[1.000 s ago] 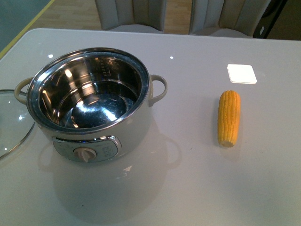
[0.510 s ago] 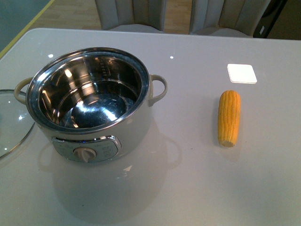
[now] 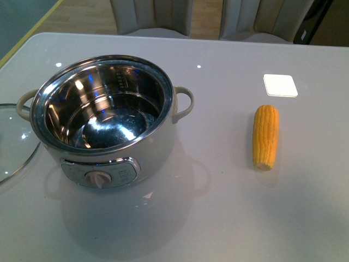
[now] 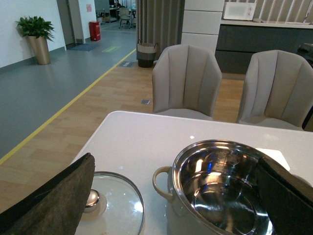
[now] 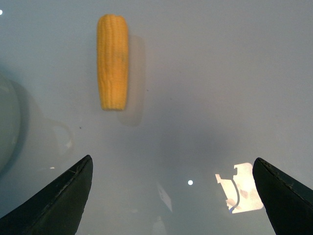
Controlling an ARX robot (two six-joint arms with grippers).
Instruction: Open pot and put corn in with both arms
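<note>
Open pot (image 3: pixel 103 120) on the counter (image 3: pixel 218 218), corn cob (image 3: pixel 265 136) loose at its 3 o'clock, well apart; right fingers (image 5: pixel 61 203) and left fingers (image 4: pixel 49 205) spread, empty; risk: round cob rolls on glossy surface if right pinch closes off-centre.

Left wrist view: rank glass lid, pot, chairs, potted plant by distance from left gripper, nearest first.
1. glass lid and pot: both just below the left gripper, lid by one finger, pot by the other; too close to call.
2. chairs: beyond the table's far edge.
3. potted plant: far off, against the hall wall.
</note>
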